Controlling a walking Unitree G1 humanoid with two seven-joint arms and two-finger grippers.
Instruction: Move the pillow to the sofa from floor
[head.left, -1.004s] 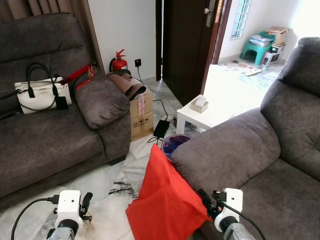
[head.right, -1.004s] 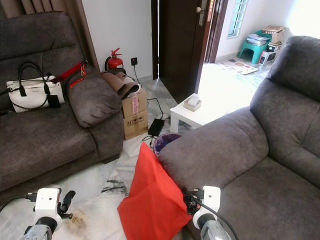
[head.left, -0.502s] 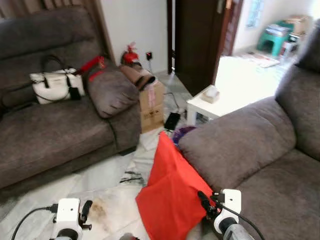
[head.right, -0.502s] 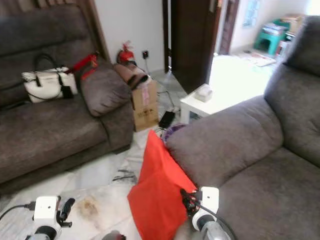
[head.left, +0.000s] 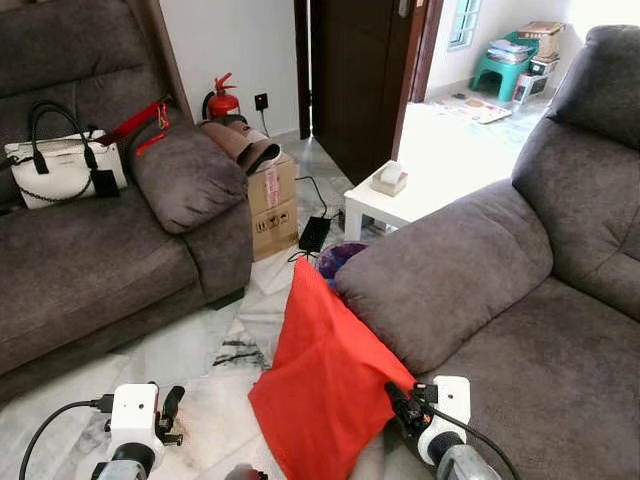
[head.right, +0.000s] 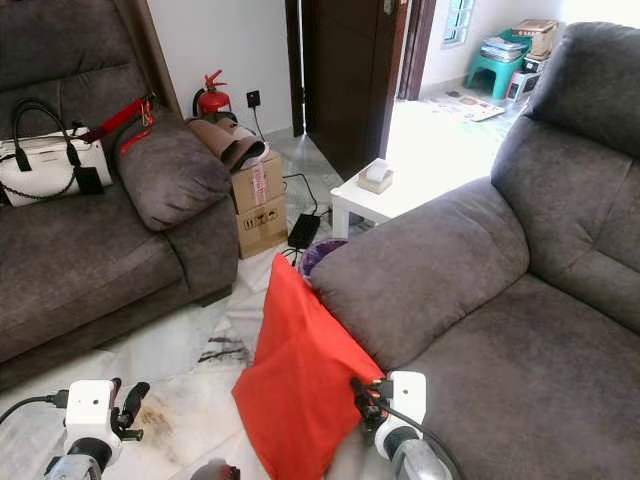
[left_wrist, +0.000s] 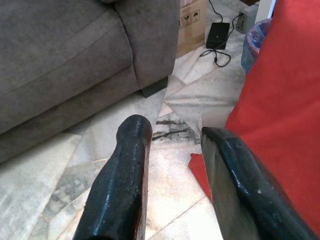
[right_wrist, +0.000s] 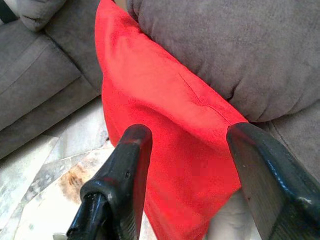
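Red pillow (head.left: 325, 385) on floor (head.left: 205, 365), propped against armrest of right-hand sofa (head.left: 450, 275), one corner up. I hold right pincer (right_wrist: 187, 172) wide, fingers straddling pillow's near edge, no contact yet: lined up for pinch. Left pincer (left_wrist: 172, 170) open, low at 7 o'clock, pillow corner just beside one finger. Pillow at 6 o'clock; seat at 4 o'clock.

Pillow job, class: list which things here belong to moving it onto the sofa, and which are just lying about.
Job: pillow, sofa, right end effector, left end effector.

Lying about: handbag, box, extinguisher, white table, stool.
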